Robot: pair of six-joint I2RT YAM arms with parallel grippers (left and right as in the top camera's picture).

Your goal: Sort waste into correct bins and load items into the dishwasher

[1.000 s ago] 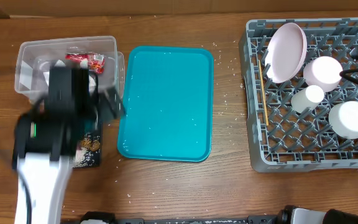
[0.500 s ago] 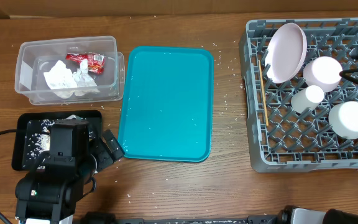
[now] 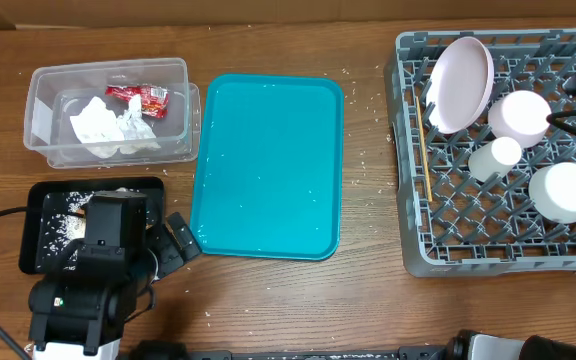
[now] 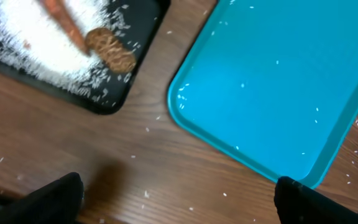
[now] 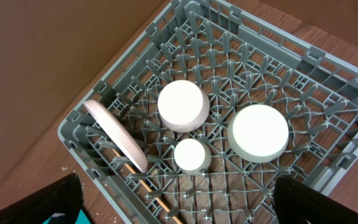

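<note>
While both arms hang clear of every object, the left gripper (image 4: 178,200) spreads its two dark fingers wide over bare wood near a corner of the smooth teal plastic serving tray (image 4: 272,81), holding nothing. The right gripper (image 5: 178,202) also has its fingers far apart and empty, above the square grey plastic dish rack (image 5: 278,62) with its open grid floor and upright pegs.

Five items sit in that rack. One large round pale pink plate (image 5: 117,138) stands on edge between pegs. Beside it are two smaller round white bowls (image 5: 182,106), the second bowl (image 5: 258,132) being the wider. One small white cup (image 5: 190,154) sits between them, and one thin long wooden stick (image 3: 421,140) lies along the rack's side beside the plate.

Two bins stand left of the teal tray. One clear rectangular plastic tub (image 3: 38,115) contains one crumpled white paper napkin (image 3: 103,128) and one glossy red-and-white snack wrapper (image 3: 143,97). One shallow black rectangular tray (image 4: 107,102) carries a bed of loose white rice grains (image 4: 30,37), one small orange carrot-like stick (image 4: 64,22) and, at its end, one brown lumpy food piece (image 4: 109,50). Stray grains speckle the wooden table (image 4: 73,149) and the teal tray.
</note>
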